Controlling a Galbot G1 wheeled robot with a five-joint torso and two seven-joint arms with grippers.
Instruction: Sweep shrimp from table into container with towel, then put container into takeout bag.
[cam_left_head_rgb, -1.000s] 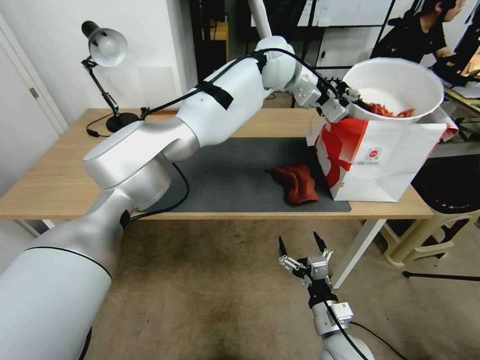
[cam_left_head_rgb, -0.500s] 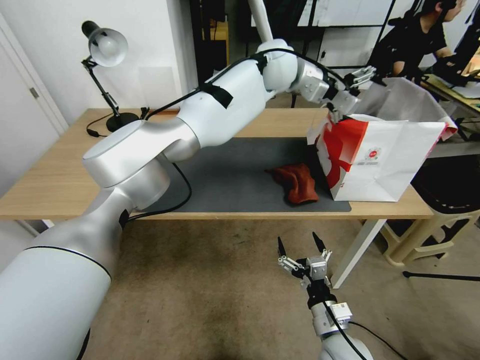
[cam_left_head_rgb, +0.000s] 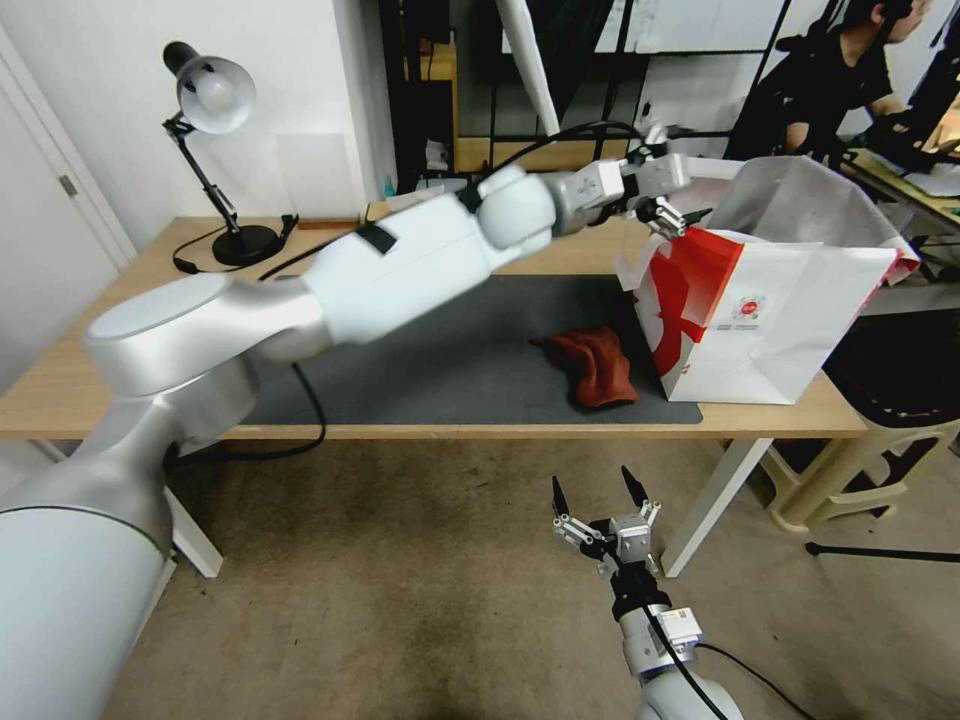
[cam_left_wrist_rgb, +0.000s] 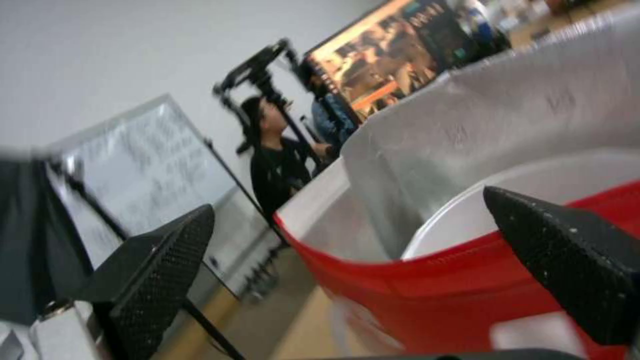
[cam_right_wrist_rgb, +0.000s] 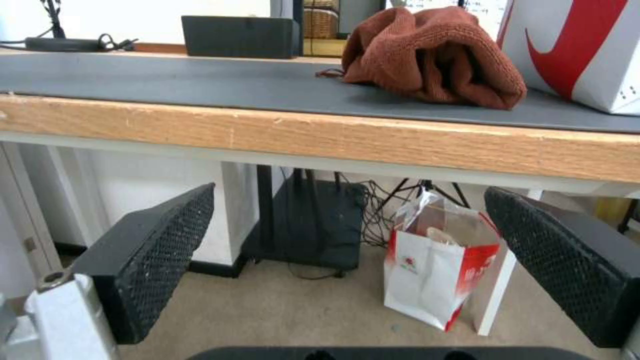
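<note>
A: Where is the container?

B: Inside the bag. The left wrist view catches its white rim just behind the bag's red panel. The bag stands on the table at the right end, partly on the grey mat.

A: And the left gripper?

B: At the bag's left top edge, fingers spread, nothing between them. So the container is let go.

A: The right gripper?

B: Parked low in front of the table edge, fingers apart, empty. The towel lies bunched on the mat just beside the bag.

A: Shrimp?

B: I can't see them from here; I judge they sit in the container, but the bag walls hide its inside.

A: So what could go wrong?

B: The gripper is very close to the bag's mouth. If a finger catches the paper edge or a handle while the arm moves, the bag may tip or slide, and it stands near the table's right end. A tipped bag could spill the container.

A: Anything else?

B: I can't tell whether the container sits flat. If it is hung up crooked on the walls, it may drop and shake the shrimp out.
</note>
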